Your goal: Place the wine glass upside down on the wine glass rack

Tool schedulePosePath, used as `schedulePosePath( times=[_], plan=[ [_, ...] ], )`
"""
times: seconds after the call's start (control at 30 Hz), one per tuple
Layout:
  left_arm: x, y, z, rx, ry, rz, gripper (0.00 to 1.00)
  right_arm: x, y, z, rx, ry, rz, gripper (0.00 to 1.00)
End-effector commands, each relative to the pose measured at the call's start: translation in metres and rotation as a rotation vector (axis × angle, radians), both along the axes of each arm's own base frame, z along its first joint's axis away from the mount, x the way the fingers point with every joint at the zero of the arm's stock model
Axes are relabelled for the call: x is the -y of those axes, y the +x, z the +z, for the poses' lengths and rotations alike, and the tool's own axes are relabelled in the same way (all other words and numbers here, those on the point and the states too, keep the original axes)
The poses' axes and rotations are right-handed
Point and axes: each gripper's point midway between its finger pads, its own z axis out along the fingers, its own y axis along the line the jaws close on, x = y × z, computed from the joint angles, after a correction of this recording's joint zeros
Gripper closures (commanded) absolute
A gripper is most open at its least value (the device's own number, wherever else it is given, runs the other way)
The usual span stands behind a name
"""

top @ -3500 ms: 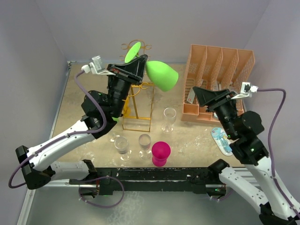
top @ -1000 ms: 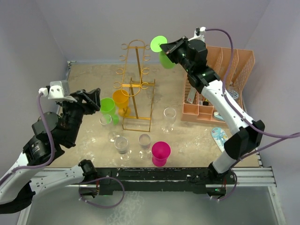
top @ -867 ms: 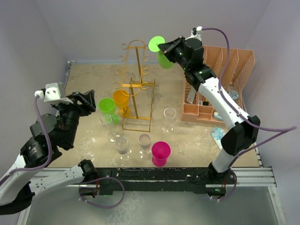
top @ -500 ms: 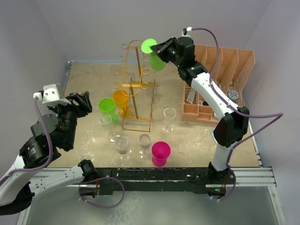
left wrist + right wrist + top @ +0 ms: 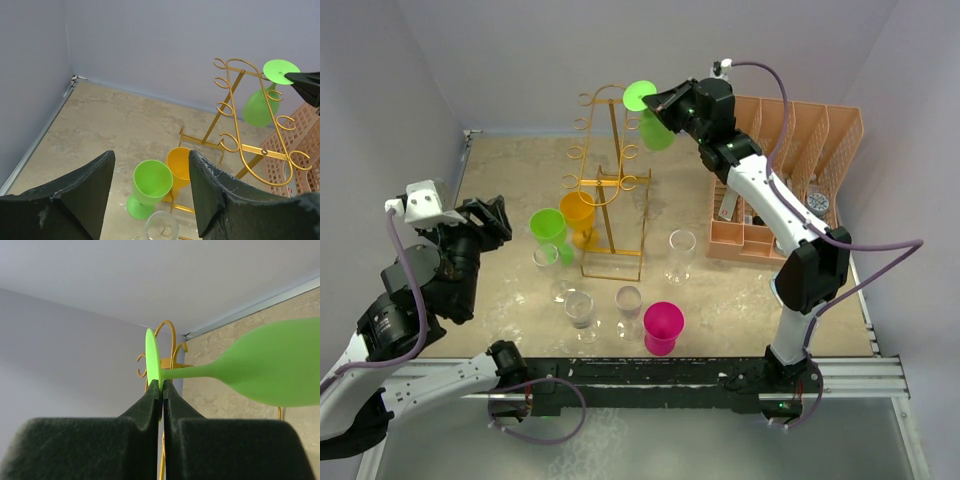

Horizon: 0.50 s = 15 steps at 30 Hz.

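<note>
Nearest the arm bases, a pink cup (image 5: pixel 663 327) stands on the worktop (image 5: pixel 500 180) among four clear glasses (image 5: pixel 580 310), all upright. To the left, the left end effector (image 5: pixel 490 218) hangs above the worktop with its fingers (image 5: pixel 80 190) spread wide and only air between them. Just past it, a second green glass (image 5: pixel 548 226) and an orange glass (image 5: pixel 578 212) stand side by side at the foot of the wine glass rack (image 5: pixel 610 180), the orange one against its wire base.

Farther back and high up, the right end effector (image 5: pixel 665 100) is pinched tight on the flat foot of the green wine glass (image 5: pixel 655 130). The glass is upside down, foot up and bowl hanging, right beside the rack's upper right hooks. I can't tell whether it touches the wire. A peach mesh organizer (image 5: pixel 790 170) sits at the far right.
</note>
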Motion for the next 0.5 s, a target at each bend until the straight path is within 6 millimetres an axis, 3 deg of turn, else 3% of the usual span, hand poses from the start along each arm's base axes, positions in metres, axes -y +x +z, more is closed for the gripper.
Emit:
schedulePosePath(
  times=[0.0,0.47],
  plan=[
    [-0.004,-0.002,0.008,0.012,-0.005,0.005,0.42,0.012,-0.007,0.063,0.141,0.076,-0.039,1.00],
    [0.005,0.003,0.004,-0.002,0.018,0.000,0.42,-0.009,0.000,0.052,0.142,0.060,0.086,1.00]
  ],
)
